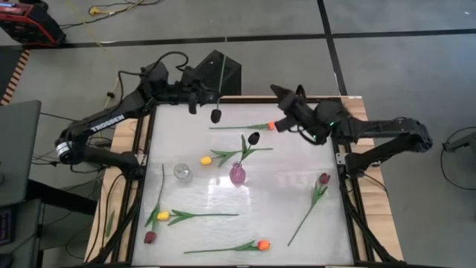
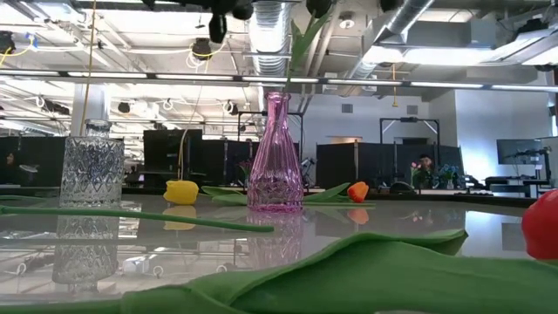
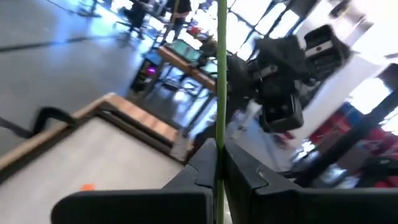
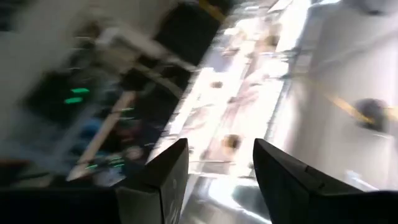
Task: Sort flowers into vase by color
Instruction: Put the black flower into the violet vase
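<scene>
My left gripper (image 1: 208,95) is raised over the table's far edge, shut on a dark maroon flower (image 1: 216,115) whose green stem (image 3: 219,74) runs between its fingers. My right gripper (image 1: 277,91) is raised at the far right, open with nothing between its fingers (image 4: 221,155). A purple vase (image 1: 237,175) stands mid-table with one dark maroon flower (image 1: 253,138) stuck in its neck. A clear vase (image 1: 182,173) stands to its left. Orange (image 1: 271,126), yellow (image 1: 206,160) and maroon (image 1: 324,179) flowers lie flat on the table. My left gripper pinches the flower's thin green stem (image 3: 219,127) between its two shut fingers, a little way back from the head. The fingers point about level and lie across the stem. The flower is lifted clear of the table, its head toward the table's middle.
More flowers lie near the front edge: yellow (image 1: 163,216), maroon (image 1: 150,237) and orange (image 1: 263,244). A black box (image 1: 223,67) stands beyond the far edge. The table's wooden rim (image 1: 357,223) runs along the right. In the low view a green leaf (image 2: 349,262) lies close to the camera.
</scene>
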Controlling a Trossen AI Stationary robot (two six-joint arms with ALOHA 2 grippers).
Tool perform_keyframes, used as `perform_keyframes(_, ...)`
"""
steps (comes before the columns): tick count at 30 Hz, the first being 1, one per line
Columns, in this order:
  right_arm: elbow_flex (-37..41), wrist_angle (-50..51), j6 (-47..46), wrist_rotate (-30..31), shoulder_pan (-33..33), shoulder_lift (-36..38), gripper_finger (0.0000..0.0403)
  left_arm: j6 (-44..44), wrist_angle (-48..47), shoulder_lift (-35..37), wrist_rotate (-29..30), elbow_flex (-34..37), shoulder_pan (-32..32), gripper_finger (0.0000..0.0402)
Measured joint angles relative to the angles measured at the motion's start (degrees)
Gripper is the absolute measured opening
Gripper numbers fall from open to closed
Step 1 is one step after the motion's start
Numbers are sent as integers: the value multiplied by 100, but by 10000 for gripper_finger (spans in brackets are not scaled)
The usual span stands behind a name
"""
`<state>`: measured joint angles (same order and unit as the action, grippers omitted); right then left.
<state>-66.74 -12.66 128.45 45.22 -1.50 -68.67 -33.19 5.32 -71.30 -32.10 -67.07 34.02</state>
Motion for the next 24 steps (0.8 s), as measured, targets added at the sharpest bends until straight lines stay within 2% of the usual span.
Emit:
perform_keyframes(4,0,-452,407,-1386,-263,1,205,-559,567,-391,-407,0,-120,0)
perform_keyframes(7,0,-426,446,-2046,-361,-14,205,-972,1053,-662,-690,0,-195,0)
perform_keyframes(12,2,-571,469,-2286,-496,-258,205,-1544,1711,-1044,-1120,-23,-269,0)
perform_keyframes(17,-66,-851,643,-2444,-735,-642,205,-1617,1674,-1320,-1328,-330,-326,0)
perform_keyframes(24,-281,-1080,660,-2477,-923,-1188,205,-1456,1627,-1317,-1403,-369,-398,0)
